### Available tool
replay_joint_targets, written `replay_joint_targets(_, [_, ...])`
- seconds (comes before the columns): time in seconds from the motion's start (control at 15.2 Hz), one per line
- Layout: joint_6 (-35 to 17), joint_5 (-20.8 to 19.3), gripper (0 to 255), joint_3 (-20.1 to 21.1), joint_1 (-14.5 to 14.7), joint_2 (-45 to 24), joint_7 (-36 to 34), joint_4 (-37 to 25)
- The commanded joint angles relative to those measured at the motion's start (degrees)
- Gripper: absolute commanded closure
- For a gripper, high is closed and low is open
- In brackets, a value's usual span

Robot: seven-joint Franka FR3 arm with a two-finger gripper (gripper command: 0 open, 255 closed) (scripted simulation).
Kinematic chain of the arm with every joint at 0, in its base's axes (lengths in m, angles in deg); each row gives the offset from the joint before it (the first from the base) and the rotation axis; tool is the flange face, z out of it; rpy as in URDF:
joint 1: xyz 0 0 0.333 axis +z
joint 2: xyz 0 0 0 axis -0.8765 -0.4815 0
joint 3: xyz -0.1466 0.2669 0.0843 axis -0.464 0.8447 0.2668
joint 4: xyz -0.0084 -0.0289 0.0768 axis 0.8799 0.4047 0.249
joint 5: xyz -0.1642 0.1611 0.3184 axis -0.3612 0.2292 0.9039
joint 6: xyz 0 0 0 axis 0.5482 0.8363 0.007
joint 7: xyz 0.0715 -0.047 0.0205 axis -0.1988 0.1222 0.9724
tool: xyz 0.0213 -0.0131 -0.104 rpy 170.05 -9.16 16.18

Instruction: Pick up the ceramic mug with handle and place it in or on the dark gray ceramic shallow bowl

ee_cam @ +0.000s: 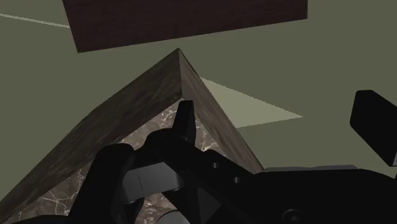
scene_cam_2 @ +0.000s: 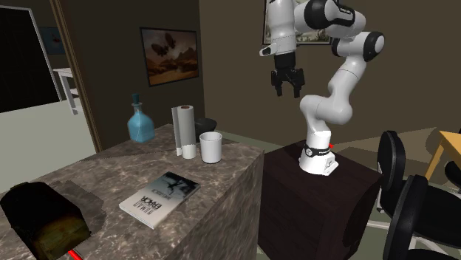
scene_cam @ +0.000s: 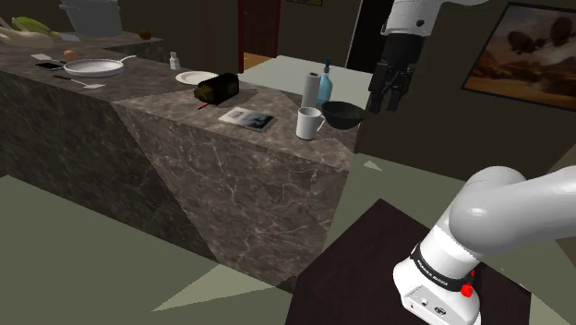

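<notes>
A white mug with a handle (scene_cam: 309,123) (scene_cam_2: 211,147) stands upright near the marble counter's corner (scene_cam: 343,152). The dark shallow bowl (scene_cam: 342,114) sits just beside it, toward the shoulder view's right; in the second exterior view the bowl (scene_cam_2: 205,124) peeks out behind the paper roll. My black gripper (scene_cam: 388,95) (scene_cam_2: 289,87) hangs in the air off the counter's corner, higher than the bowl and touching nothing. Its fingers stand apart, open and empty. In the wrist view the gripper (ee_cam: 280,124) looks down at the counter's corner (ee_cam: 178,83).
A paper towel roll (scene_cam: 312,90) and a blue bottle (scene_cam: 325,88) stand behind the mug. A book (scene_cam: 246,117), a dark loaf-like block (scene_cam: 216,89), a plate (scene_cam: 196,78) and a pan (scene_cam: 92,66) lie further along. Black chairs (scene_cam_2: 406,192) stand beside the dark stand (scene_cam_2: 318,199).
</notes>
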Motion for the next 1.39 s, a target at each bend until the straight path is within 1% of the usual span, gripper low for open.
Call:
replay_joint_targets(0.0, [0.0,0.0,0,0.0,0.0,0.0,0.0,0.0])
replay_joint_targets(0.33, [-8.9,-1.7,0,0.7,-0.2,-8.4,0.6,-0.9])
replay_joint_targets(0.66, [-16.8,-3.6,0,1.3,-0.4,-17.7,0.6,-3.8])
replay_joint_targets(0.99, [-23.3,-5.7,0,1.7,-0.8,-27.4,0.2,-8.5])
replay_joint_targets(1.32, [-28.3,-8.0,0,1.9,-1.2,-37.4,-0.6,-15.0])
